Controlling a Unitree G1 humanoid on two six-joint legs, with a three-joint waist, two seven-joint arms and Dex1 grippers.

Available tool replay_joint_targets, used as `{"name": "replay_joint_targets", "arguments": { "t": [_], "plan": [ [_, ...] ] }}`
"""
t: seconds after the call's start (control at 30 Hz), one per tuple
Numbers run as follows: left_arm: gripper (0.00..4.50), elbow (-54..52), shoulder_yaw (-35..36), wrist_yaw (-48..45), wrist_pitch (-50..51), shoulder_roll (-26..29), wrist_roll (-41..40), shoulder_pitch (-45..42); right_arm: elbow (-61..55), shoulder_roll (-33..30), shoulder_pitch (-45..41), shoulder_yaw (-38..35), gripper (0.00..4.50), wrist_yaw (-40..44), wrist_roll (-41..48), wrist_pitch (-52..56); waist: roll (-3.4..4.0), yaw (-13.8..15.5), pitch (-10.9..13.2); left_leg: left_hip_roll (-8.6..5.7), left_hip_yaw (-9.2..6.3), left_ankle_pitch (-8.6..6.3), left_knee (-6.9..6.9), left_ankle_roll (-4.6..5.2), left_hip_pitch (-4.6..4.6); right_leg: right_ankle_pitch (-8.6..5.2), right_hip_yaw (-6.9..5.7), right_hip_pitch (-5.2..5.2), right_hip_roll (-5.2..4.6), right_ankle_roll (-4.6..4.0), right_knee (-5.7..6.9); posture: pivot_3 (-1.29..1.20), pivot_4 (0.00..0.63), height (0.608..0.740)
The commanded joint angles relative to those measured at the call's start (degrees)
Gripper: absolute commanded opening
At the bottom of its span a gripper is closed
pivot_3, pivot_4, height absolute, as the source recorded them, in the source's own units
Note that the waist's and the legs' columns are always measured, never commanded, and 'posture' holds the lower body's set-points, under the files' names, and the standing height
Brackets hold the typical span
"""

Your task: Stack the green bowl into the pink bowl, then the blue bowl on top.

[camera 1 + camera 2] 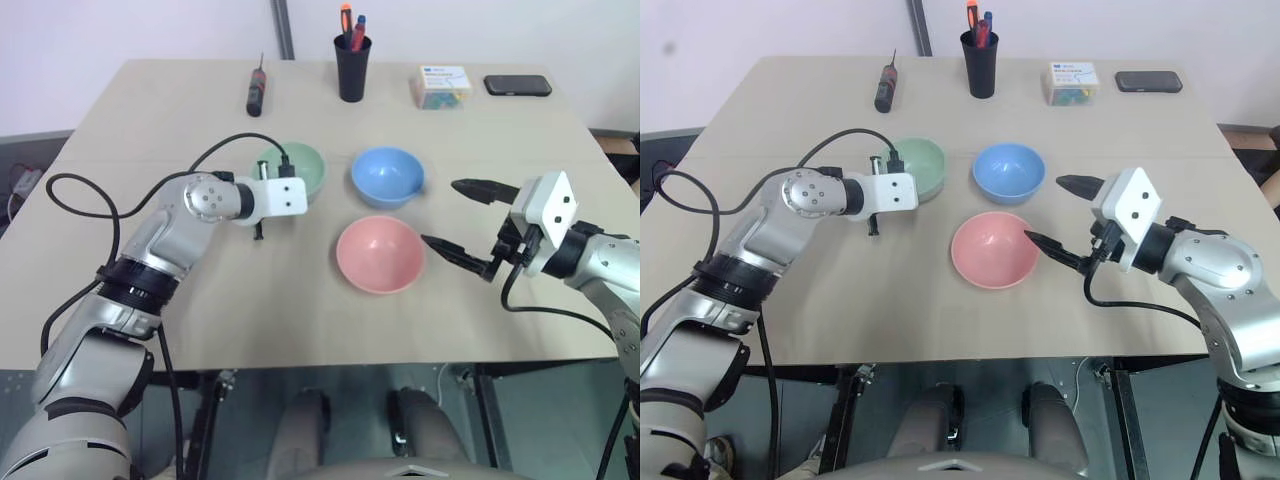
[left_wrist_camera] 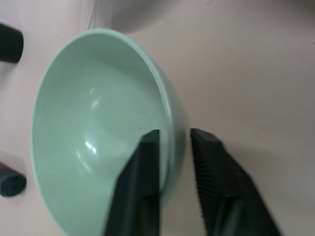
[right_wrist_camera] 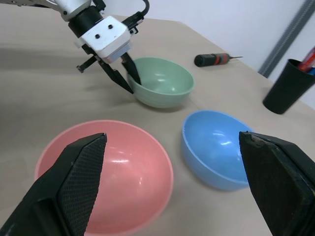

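From the head views, the left gripper [image 1: 262, 226] meets the near-left rim of the green bowl [image 1: 300, 165], which sits on the tabletop [image 1: 150, 110] left of the blue bowl [image 1: 387, 176] and beyond the pink bowl [image 1: 378, 253]; the left wrist view shows its fingers [image 2: 142, 182] pinching that rim, ready for lifting; the right wrist view has the right gripper [image 3: 182, 187] wide open and empty

Your two head views look forward and down over the whole pale wooden bench [image 1: 300, 330], from its near edge to the far edge. Your left wrist view sits very close above the pale mint-green plastic bowl [image 2: 98, 123]. Your right wrist view looks low across the bench toward the far left corner, sharing that green bowl with the others.
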Motion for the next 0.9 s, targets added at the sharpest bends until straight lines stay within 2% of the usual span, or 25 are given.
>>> {"name": "replay_joint_targets", "arguments": {
  "t": [0.03,0.2,0.33,0.53,0.67,0.83,0.87,0.9],
  "plan": [
    [0.06,-2.26,2.48,-2.48,-3.06,0.62,-0.43,-1.26,-2.78,-0.87,0.53,-2.7,4.5,-0.96,1.35,-0.25,0.0,0.04,0.0,0.0,-0.01,0.0,0.01,0.0,-0.01,0.0,-0.01,0.0,0.0,0.0,0.01,0.0,0.15,0.74],
    [0.06,-21.82,9.6,-19.5,1.01,5.18,-19.88,3.84,-4.31,-2.47,4.88,-6.25,4.5,-1.24,2.51,0.02,-0.01,0.09,0.01,0.0,-0.08,0.0,0.02,-0.01,-0.13,0.0,-0.09,-0.02,-0.05,0.0,-0.06,0.0,0.15,0.74],
    [0.06,-31.03,12.1,-25.13,6.66,7.32,-27.86,4.25,-5.8,-3.55,10.64,-11.07,4.5,-0.75,4.0,-0.28,-0.01,0.31,0.0,-0.03,-0.14,0.0,0.02,0.0,-0.11,0.0,-0.15,0.06,-0.09,0.0,-0.12,0.0,0.15,0.74],
    [0.06,-30.71,8.45,-29.79,6.12,3.24,-28.69,0.72,-10.21,-3.92,19.05,-17.65,4.5,-0.15,8.04,0.16,-0.01,0.24,-0.01,-0.04,-0.26,0.01,0.12,0.0,0.17,-0.01,-0.21,0.34,-0.02,0.01,0.07,0.0,0.15,0.74],
    [0.06,-24.87,4.34,-31.55,-1.57,0.17,-23.17,-0.25,-13.3,-3.27,24.84,-20.88,4.5,-0.03,8.84,-0.44,0.01,0.19,-0.03,-0.04,-0.25,0.01,0.13,0.0,0.24,-0.01,-0.18,0.41,0.0,0.01,0.07,0.0,0.15,0.74],
    [0.06,-20.7,2.71,-34.5,-6.34,-2.0,-22.16,-1.26,-15.07,-2.99,29.38,-25.02,4.5,0.53,9.72,-2.4,0.01,-0.04,-0.03,-0.04,-0.22,0.01,0.13,0.0,0.17,-0.01,-0.16,0.34,0.01,0.0,0.04,0.0,0.15,0.74],
    [0.67,-20.26,2.63,-34.99,-6.6,-2.41,-22.45,-1.52,-15.32,-2.88,29.7,-25.55,4.5,0.49,10.03,-2.71,0.02,0.04,-0.03,-0.03,-0.22,0.01,0.13,0.0,0.18,-0.01,-0.15,0.34,0.01,0.0,0.04,0.0,0.15,0.74],
    [0.78,-19.98,2.65,-35.42,-6.73,-2.77,-22.76,-1.73,-15.47,-2.91,29.99,-25.91,4.5,0.57,10.21,-3.0,0.01,0.07,-0.03,-0.03,-0.23,0.01,0.13,0.0,0.17,-0.01,-0.16,0.35,0.01,0.0,0.04,0.0,0.15,0.74]
  ]
}}
